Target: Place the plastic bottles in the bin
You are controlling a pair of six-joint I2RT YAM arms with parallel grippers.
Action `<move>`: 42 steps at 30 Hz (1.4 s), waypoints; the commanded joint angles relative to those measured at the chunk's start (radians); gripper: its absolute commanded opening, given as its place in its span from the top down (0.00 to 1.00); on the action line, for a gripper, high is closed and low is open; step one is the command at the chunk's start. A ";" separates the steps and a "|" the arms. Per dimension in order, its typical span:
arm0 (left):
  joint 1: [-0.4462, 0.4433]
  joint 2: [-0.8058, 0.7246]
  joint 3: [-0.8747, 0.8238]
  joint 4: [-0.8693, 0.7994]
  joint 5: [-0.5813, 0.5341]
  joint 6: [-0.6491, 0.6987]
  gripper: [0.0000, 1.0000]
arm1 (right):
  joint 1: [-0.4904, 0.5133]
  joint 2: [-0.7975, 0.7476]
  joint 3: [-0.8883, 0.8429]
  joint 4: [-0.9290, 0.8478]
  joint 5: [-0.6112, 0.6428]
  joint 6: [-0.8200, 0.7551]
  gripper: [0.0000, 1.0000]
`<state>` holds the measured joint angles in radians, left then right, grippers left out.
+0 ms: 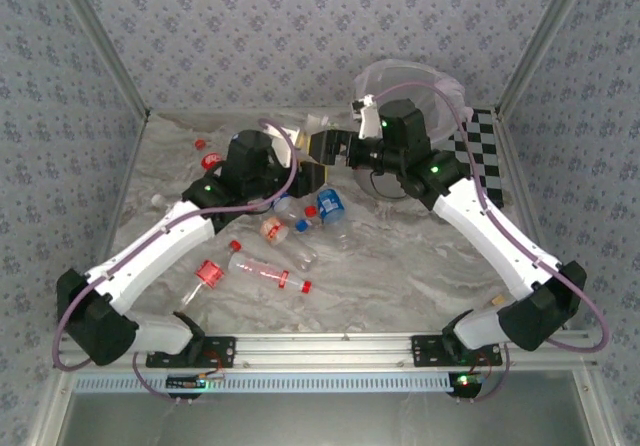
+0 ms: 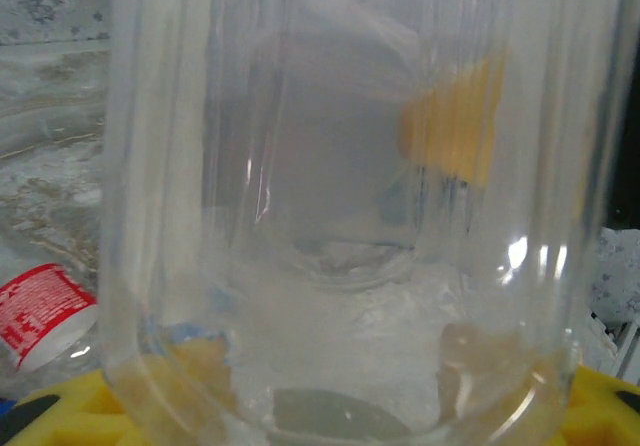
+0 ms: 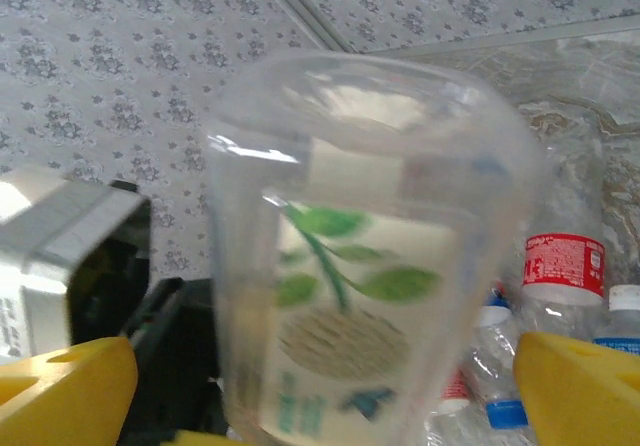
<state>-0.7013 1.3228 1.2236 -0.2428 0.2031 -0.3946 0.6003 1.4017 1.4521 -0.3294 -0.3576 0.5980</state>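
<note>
Holding a clear bottle (image 2: 340, 186) near the worktop's (image 1: 400, 266) far edge, left pincer (image 2: 330, 416) squeezes it; right pincer (image 3: 325, 391) gapes wide around it. Probably light, thin-walled, slick, crushable: grip mid-body, gently.

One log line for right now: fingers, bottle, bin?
left fingers: shut on bottle | right fingers: open, either side of same bottle | bin: beyond right arm
</note>
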 commanded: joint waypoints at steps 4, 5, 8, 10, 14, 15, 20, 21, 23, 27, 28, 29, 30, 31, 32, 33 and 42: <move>-0.022 0.012 0.036 0.055 0.026 -0.005 0.64 | 0.001 0.023 0.021 0.037 -0.011 0.022 0.26; -0.022 0.009 0.034 0.056 0.023 -0.005 0.64 | 0.000 0.021 0.019 0.035 -0.005 0.022 0.30; -0.023 -0.003 0.019 0.083 0.034 -0.015 0.60 | -0.006 0.021 0.017 0.028 0.005 0.021 0.41; -0.023 -0.010 0.013 0.094 0.048 -0.017 0.58 | -0.014 0.020 0.017 0.029 0.003 0.020 0.45; -0.024 -0.021 0.012 0.093 0.049 -0.010 0.54 | -0.023 0.024 0.028 0.038 -0.004 0.021 0.53; -0.024 -0.024 0.011 0.094 0.050 -0.009 0.52 | -0.025 0.028 0.036 0.033 -0.006 0.019 0.54; -0.024 -0.036 0.002 0.113 0.058 -0.002 0.29 | -0.046 0.028 0.066 0.022 -0.015 0.002 0.59; -0.024 -0.039 0.004 0.110 0.055 0.004 0.19 | -0.055 0.028 0.082 0.014 -0.015 -0.009 0.59; -0.022 -0.049 0.008 0.103 0.052 0.016 0.02 | -0.074 0.026 0.129 -0.019 -0.010 -0.040 0.59; -0.021 -0.093 0.007 0.068 -0.002 0.027 0.00 | -0.134 0.021 0.245 -0.116 0.044 -0.137 0.60; -0.019 -0.111 0.005 0.045 -0.026 0.027 0.00 | -0.154 0.020 0.270 -0.143 0.066 -0.164 0.60; -0.014 -0.128 0.003 0.017 -0.054 0.019 0.00 | -0.181 0.022 0.296 -0.174 0.090 -0.189 0.61; -0.005 -0.145 0.000 -0.014 -0.077 0.006 0.00 | -0.205 0.024 0.319 -0.200 0.115 -0.201 0.61; 0.007 -0.165 -0.007 -0.056 -0.108 -0.015 0.00 | -0.231 0.029 0.340 -0.229 0.144 -0.217 0.61; 0.026 -0.183 -0.013 -0.106 -0.149 -0.043 0.00 | -0.257 0.034 0.357 -0.260 0.170 -0.239 0.62; 0.046 -0.199 -0.020 -0.158 -0.190 -0.069 0.00 | -0.277 0.040 0.370 -0.281 0.187 -0.257 0.62; 0.298 -0.333 -0.192 -0.550 -0.413 -0.181 0.00 | -0.390 0.274 0.560 -0.469 0.321 -0.411 0.71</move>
<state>-0.4450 1.0199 1.0756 -0.6113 -0.1074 -0.5320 0.2249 1.5829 1.9560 -0.6804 -0.0975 0.2661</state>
